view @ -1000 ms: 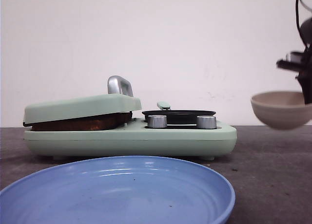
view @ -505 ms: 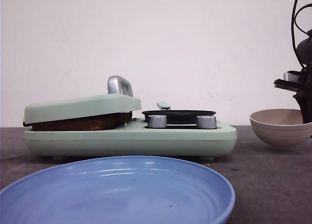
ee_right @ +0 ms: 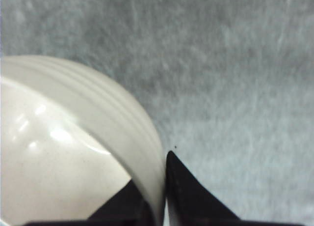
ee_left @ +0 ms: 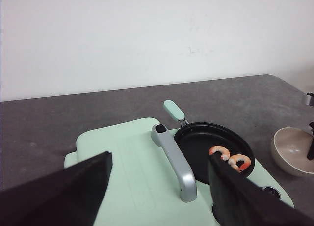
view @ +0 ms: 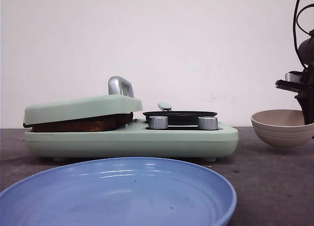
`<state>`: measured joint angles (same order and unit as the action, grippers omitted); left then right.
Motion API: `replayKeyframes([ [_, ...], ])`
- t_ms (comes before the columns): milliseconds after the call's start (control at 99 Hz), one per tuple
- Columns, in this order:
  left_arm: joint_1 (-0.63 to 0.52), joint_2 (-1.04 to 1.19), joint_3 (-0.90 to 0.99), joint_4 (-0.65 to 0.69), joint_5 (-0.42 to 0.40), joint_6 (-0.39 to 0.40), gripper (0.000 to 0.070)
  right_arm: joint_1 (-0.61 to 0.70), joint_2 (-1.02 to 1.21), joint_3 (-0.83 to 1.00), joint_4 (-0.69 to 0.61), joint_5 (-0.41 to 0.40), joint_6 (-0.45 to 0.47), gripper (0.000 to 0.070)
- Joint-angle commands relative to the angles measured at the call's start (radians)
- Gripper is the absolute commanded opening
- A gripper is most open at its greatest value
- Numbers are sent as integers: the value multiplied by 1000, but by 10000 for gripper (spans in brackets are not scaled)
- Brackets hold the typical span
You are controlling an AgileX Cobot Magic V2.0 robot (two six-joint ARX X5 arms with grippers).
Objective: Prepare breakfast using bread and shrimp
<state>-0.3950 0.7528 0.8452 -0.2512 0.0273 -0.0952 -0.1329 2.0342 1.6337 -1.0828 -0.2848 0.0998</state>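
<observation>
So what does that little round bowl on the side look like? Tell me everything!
The small beige ceramic-looking bowl is round, with faint ridges circling its outside and a smooth, shiny, empty inside. It sits upright on the dark grey table, to the right of the mint-green breakfast maker. The right gripper pinches its rim, one black finger inside and one outside.

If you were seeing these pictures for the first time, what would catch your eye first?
The mint-green breakfast maker at the table's middle, browned bread pressed under its lid. Two orange shrimp lie in its small black pan. At far right, the right claw pinches the beige bowl by its rim.
</observation>
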Motion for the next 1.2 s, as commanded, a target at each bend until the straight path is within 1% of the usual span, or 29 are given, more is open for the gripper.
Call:
replayKeyframes([
  [0,-5,6,8,13,-1,1,354,0,45,21,-13,-1,-23,5],
  [152,-5,6,8,12,-1,0,354,0,51,21,-13,-2,-26,7],
  [192,-5,6,8,12,-1,0,354,0,51,21,-11,-2,-26,23],
  [212,-5,6,8,12,-1,-1,354,0,51,21,-11,-2,-26,46],
  [232,-5,6,8,12,-1,-1,354,0,51,21,-11,-2,-27,84],
  [303,-5,6,8,12,-1,-3,354,0,51,21,-11,-2,-27,254],
  [333,-5,6,8,12,-1,-3,354,0,51,21,-10,-3,-29,316],
  [354,-5,6,8,12,-2,-3,354,0,51,21,-8,-3,-29,345],
  [384,-5,6,8,12,-2,-3,354,0,50,22,-3,-3,-30,369],
  [545,-5,6,8,12,-2,-3,354,-10,34,31,-3,-3,-37,373],
  [717,-5,6,8,11,-1,-3,354,-34,-34,53,-10,-13,-35,373],
  [949,-5,6,8,11,7,-3,354,-40,-192,57,-1,-148,-29,373],
  [1101,-5,6,8,5,8,-3,354,-16,-325,57,40,-267,-33,372],
  [1192,-5,6,8,4,24,-3,353,-2,-412,57,84,-295,-36,371],
])
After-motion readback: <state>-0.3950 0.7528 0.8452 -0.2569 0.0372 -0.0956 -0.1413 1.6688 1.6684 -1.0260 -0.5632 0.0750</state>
